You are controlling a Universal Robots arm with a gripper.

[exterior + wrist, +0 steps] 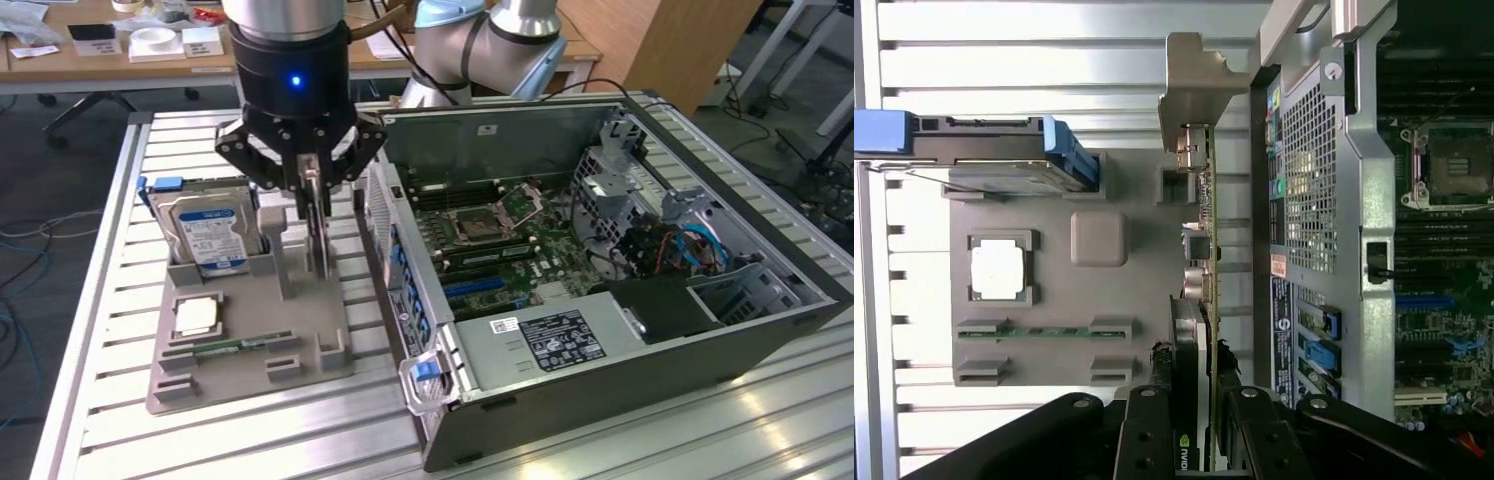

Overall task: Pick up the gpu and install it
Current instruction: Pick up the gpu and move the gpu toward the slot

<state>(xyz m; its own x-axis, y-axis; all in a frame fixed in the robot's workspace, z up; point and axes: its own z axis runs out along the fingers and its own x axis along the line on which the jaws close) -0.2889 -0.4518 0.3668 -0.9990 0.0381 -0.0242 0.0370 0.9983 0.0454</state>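
Item: graphics card (320, 250) (1206, 290)
- Look: small, thin card. From the wrist it is edge-on: a narrow green circuit board with small parts along it, a black cooler block (1189, 335) on one face with a green logo on it, and a pale metal end bracket (1192, 85) with a bent tab at the far end.
- Position: upright on its long edge, over the grey plastic holder (227, 385) (1054, 290), along the holder edge nearest the computer case (627, 370) (1314, 180). It runs just beside the case's perforated rear wall, outside the case. Whether its lower edge sits in the holder's slot or hangs clear of it cannot be told.

Item: hand (312, 205) (1194, 400)
- State: black fingers (1154, 420) drawn in to a narrow gap and clamped on the graphics card, one on each face, at the cooler end; it points straight down from the arm.

Other stock on the holder
- Hard drive (207, 235) (984, 150), silver with a blue label, upright in its slot, well apart from the card.
- Square processor chip (198, 317) (997, 271), flat in its recess.
- Narrow green memory stick (247, 345) (1044, 331), lying in its cradle.

Surroundings
- Case lies on its side, open, with the motherboard (514, 250) facing up.
- Holder and case rest side by side on the slatted metal tabletop (267, 440)
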